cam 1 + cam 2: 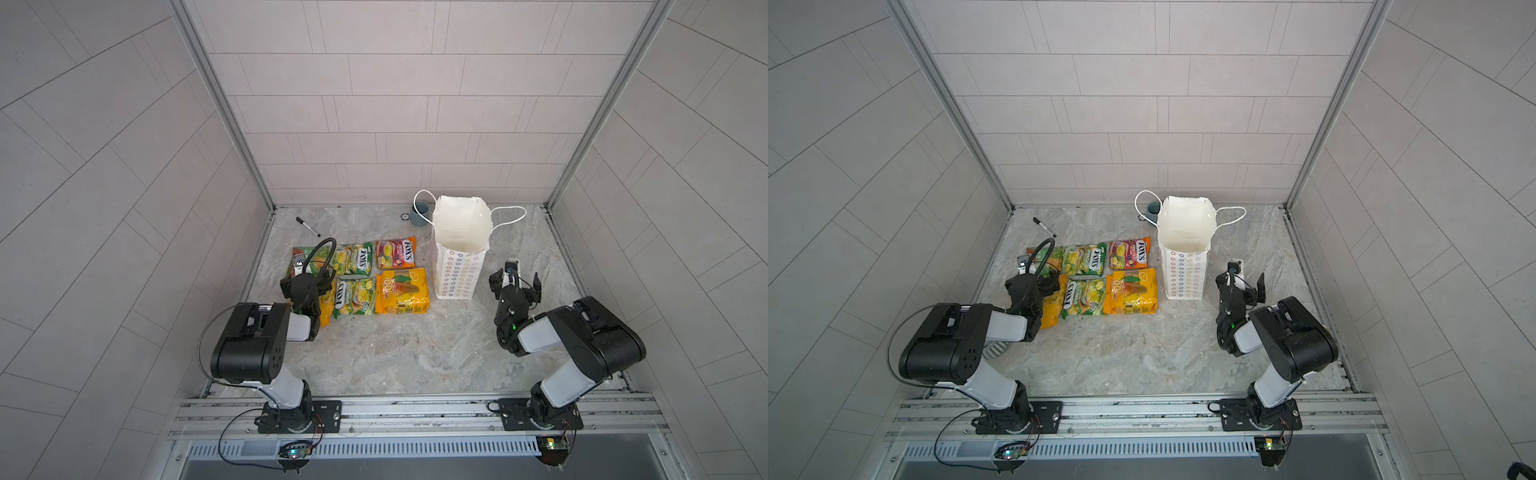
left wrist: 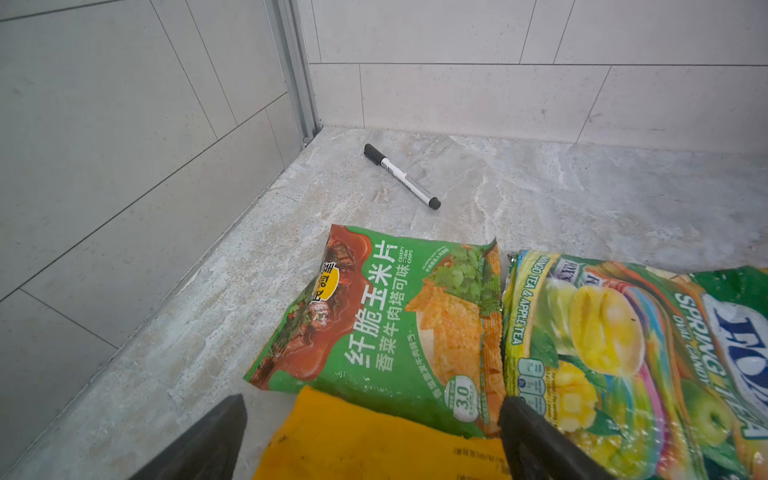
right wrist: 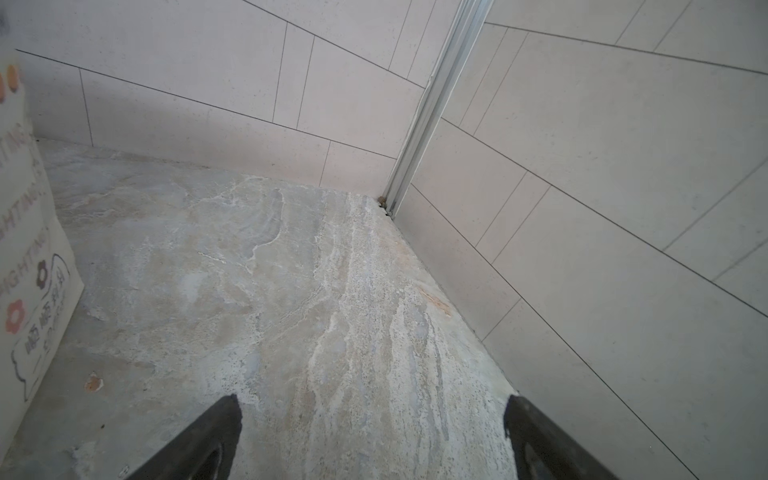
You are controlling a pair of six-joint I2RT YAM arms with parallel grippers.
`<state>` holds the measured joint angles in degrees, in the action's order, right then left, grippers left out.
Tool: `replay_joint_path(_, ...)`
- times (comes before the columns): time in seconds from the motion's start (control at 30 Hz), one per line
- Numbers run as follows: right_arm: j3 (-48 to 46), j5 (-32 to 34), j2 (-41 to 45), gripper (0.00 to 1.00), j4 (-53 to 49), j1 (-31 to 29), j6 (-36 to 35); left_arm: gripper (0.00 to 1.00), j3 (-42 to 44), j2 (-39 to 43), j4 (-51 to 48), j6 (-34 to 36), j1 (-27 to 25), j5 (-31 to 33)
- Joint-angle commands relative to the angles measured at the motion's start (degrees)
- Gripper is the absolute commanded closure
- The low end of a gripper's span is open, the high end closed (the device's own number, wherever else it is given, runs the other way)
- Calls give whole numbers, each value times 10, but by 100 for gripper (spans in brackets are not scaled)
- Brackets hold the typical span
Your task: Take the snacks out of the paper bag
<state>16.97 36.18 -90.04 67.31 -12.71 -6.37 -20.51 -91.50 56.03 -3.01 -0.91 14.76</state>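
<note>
The left gripper (image 2: 372,405), jaws spread wide and holding nothing, hangs low over an orange-yellow packet (image 2: 374,440) whose far edge overlaps a green corn-chip packet (image 2: 374,324). These two belong to the snacks (image 1: 361,278), six packets lying flat in two rows of three on the table (image 1: 395,353). The right gripper (image 1: 515,276), equally wide and empty, stands just beside the paper bag (image 1: 455,274), which lies to its left, between it and the packets. The right arm is the nearer to the bag. The bag stands upright, mouth open upward, cord handles splayed. No packet shows inside, though its floor is not fully seen. The emptying looks finished. A marker pen (image 2: 401,176) and a cup (image 1: 419,212) lie apart by the back wall.
</note>
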Motion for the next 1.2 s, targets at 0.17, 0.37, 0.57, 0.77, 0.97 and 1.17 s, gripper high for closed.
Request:
replay_joint_path(0.17, 43, -193, 3, 0, -136, 85, 85, 0, -10, 8, -13, 5, -3, -29)
replay_joint_path(0.37, 32, -194, -5, 1, -101, 81, 73, 0, -10, 7, -12, 5, -2, -29)
replay_joint_path(0.57, 31, -192, -7, 1, -97, 80, 72, 0, -11, 7, -14, 5, -2, -28)
replay_joint_path(0.77, 34, -193, -7, 0, -103, 81, 74, 0, -12, 8, -16, 4, -2, -28)
replay_joint_path(0.97, 38, -195, -8, 1, -109, 81, 76, 0, -13, 8, -19, 4, -2, -29)
replay_joint_path(1.17, 36, -196, -7, 1, -107, 82, 75, 0, -13, 7, -19, 5, -2, -28)
